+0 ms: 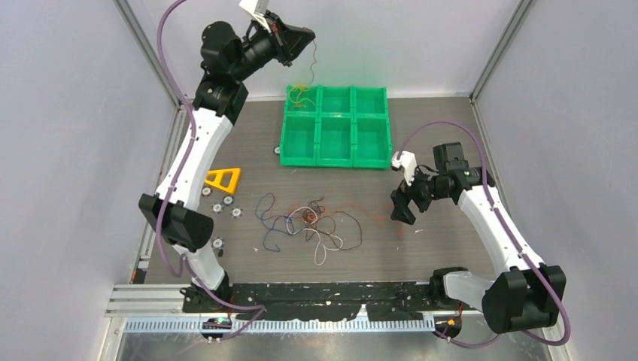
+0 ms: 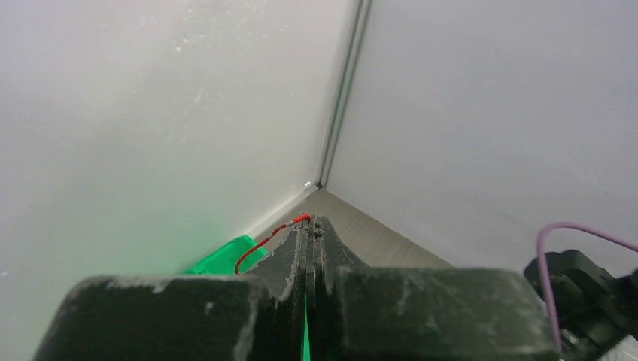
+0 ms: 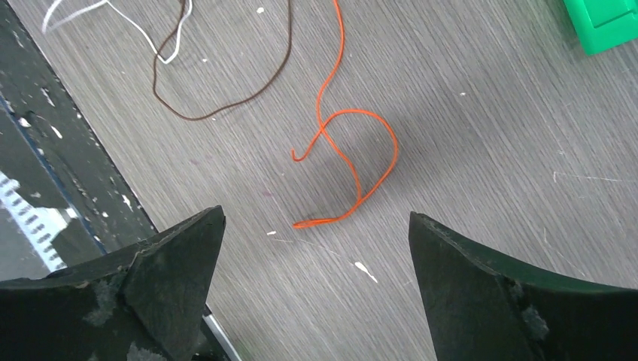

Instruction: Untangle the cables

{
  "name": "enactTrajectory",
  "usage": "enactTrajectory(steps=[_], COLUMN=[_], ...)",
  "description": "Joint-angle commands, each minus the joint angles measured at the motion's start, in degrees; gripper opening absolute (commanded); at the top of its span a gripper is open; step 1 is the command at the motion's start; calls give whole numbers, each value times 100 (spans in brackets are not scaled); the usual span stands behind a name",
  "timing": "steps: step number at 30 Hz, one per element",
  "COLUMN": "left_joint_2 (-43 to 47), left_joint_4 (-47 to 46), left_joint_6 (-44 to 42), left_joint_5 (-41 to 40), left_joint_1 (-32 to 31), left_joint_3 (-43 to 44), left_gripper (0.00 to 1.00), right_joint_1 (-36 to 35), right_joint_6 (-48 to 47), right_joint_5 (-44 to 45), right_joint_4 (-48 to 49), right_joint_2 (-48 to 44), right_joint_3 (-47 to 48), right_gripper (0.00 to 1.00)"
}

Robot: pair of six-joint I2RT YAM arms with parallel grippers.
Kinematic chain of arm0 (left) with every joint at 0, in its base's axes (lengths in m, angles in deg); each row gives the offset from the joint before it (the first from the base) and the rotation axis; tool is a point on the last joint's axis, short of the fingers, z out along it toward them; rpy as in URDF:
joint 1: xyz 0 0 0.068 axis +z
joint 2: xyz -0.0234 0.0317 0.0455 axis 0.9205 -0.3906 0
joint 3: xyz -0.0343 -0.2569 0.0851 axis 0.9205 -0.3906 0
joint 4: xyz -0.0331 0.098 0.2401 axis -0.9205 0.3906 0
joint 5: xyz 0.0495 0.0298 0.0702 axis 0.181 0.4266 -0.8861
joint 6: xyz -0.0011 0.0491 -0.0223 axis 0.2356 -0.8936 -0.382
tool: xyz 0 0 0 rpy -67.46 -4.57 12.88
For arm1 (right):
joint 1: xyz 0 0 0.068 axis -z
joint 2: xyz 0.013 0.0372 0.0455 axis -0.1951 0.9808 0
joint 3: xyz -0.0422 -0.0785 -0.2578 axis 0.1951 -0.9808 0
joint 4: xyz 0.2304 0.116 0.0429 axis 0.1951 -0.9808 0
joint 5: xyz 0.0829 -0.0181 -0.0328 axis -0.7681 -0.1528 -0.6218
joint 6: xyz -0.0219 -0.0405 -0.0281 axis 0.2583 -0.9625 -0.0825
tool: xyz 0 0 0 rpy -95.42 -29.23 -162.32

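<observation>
A tangle of thin cables (image 1: pixel 308 222) in blue, brown, white and orange lies on the table's middle. My left gripper (image 1: pixel 308 37) is raised high at the back, shut on a thin red cable (image 2: pixel 259 244) pinched at its tips (image 2: pixel 312 222). That cable (image 1: pixel 313 64) hangs down toward the green bin's (image 1: pixel 336 126) back-left compartment, where yellow-orange wire lies. My right gripper (image 1: pixel 403 207) is open and empty, low over the table right of the tangle. In its wrist view (image 3: pixel 316 218) a looped orange cable (image 3: pixel 353 162) lies just ahead of the jaws.
A yellow triangle piece (image 1: pixel 223 179) and several small round white parts (image 1: pixel 226 204) lie left of the tangle. A brown cable (image 3: pixel 226 105) and a white one (image 3: pixel 113 7) trail left of the orange one. A black strip (image 1: pixel 323 293) runs along the near edge. The green bin also shows in the left wrist view (image 2: pixel 222 256).
</observation>
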Motion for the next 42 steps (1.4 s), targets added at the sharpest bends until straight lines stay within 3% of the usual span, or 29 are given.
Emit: enactTrajectory(steps=[1, 7, 19, 28, 42], left_joint_2=[-352, -723, -1523, -2523, -3042], left_joint_4=[-197, -659, -2122, -2203, -2359], left_joint_6=[-225, 372, 513, 43, -92], left_joint_5=[-383, -235, -367, -909, -970], left_joint_1=[15, 7, -20, -29, -29], left_joint_3=[580, 364, 640, 2011, 1742], left_gripper=[0, 0, 0, 0, 0], right_joint_1=[23, 29, 22, 36, 50], right_joint_6=[423, 505, 621, 699, 725], right_joint_5=[-376, -354, -361, -403, -478], right_joint_4=[43, 59, 95, 164, 156], right_joint_2=[-92, -113, 136, 320, 537], right_joint_3=[252, 254, 350, 394, 517], right_gripper=[98, 97, 97, 97, 97])
